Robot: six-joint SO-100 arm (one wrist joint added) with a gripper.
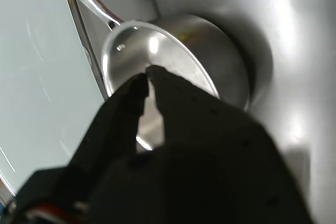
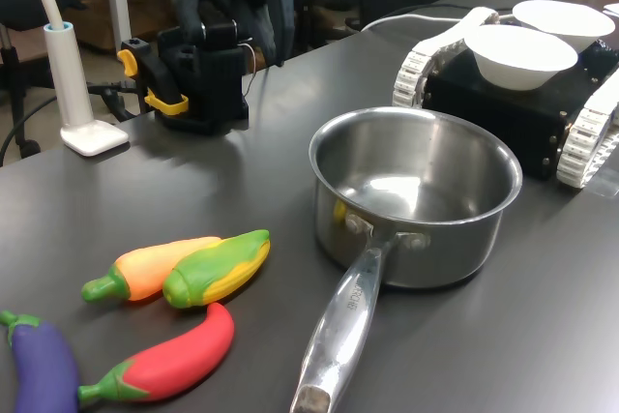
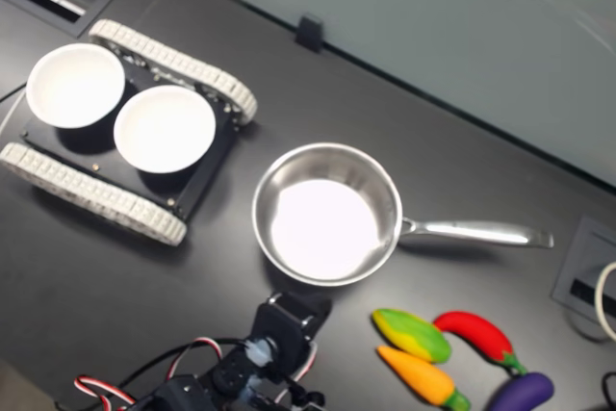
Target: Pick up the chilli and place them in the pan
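Wrist view: your tool [image 1: 148, 74] hangs over the pan [image 1: 173, 61], jaws nearly together, nothing between them. The pan looks empty. No chilli in sight here.

First exterior view: the chilli [image 2: 169, 360] lies near the surface's [image 2: 503, 336] front edge, towards its left corner, just beside the pan's handle [image 2: 338, 331]. A corn cob [image 2: 218, 266] and an orange pepper [image 2: 150, 268] lie just behind it, an eggplant [image 2: 44, 369] beside its stem. Red packaging shows at the far right corner; its lettering is too small to read.

Second exterior view: the arm [image 3: 274, 344] sits at the lower edge, the chilli [image 3: 476, 336] below the handle. Swing away from the pan, spread the jaws wide, and come down on the chilli's thick middle, clear of the corn cob. No writing readable.
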